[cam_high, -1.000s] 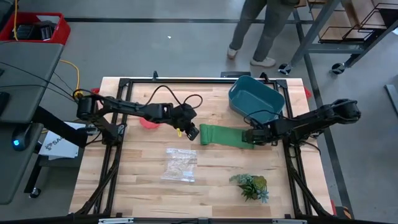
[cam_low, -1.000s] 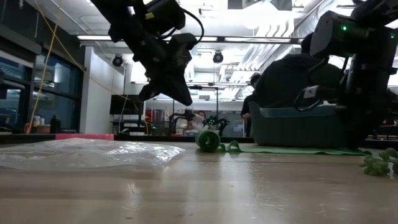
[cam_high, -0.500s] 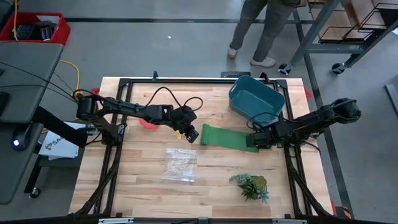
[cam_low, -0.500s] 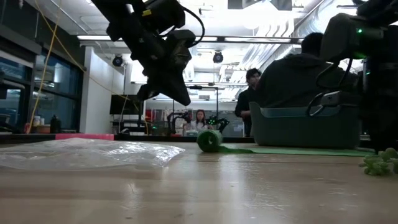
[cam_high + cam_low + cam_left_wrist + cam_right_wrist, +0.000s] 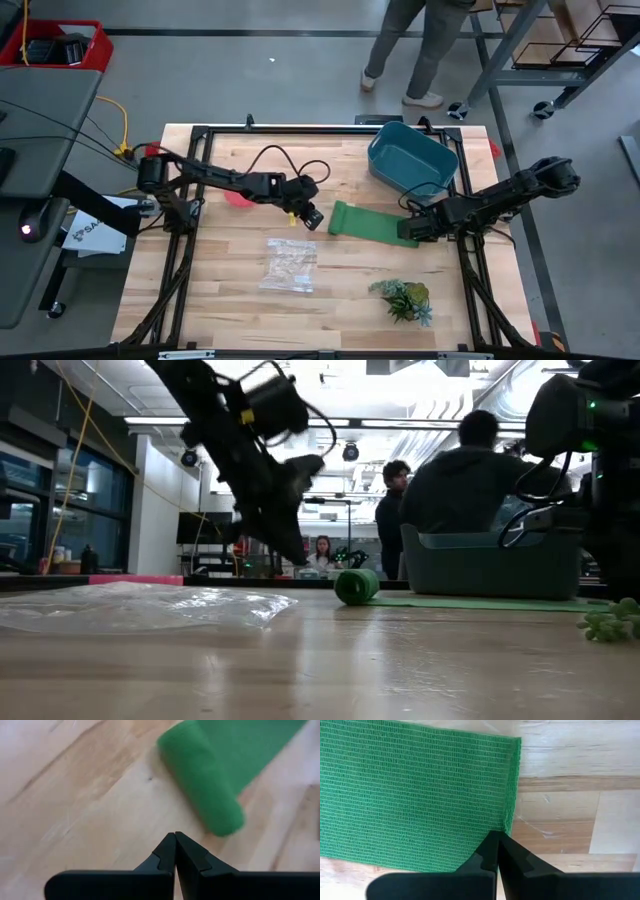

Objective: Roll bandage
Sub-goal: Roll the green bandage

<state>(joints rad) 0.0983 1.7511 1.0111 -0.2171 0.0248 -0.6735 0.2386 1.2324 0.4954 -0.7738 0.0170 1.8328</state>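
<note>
The green bandage (image 5: 375, 224) lies on the table, slanting from a rolled left end (image 5: 337, 216) to a flat right end. The roll shows as a short cylinder in the low view (image 5: 357, 586) and in the left wrist view (image 5: 200, 782). My left gripper (image 5: 312, 217) is shut and hangs just left of the roll, a little above the table (image 5: 297, 555), apart from it. My right gripper (image 5: 405, 234) is shut at the bandage's flat end. My right gripper's shut fingertips (image 5: 496, 840) sit on the bandage's flat right end (image 5: 485, 820), near one corner by the end edge. The fingers come from the table's right side, pointing almost straight down. The strip lies flat on the table under them.
A teal tub (image 5: 410, 158) stands behind the bandage at the far right. A clear plastic bag (image 5: 290, 265) lies in the near middle, a plant sprig (image 5: 402, 298) at the near right. A pink object (image 5: 235, 198) lies under the left arm. People stand beyond the table's far edge.
The whole bandage has slid toward the table's right, the flat part is about as long as before and the wrinkle beside the roll is gone. My left gripper has gone lower. My right gripper has shifted toward the near edge with the flat end.
</note>
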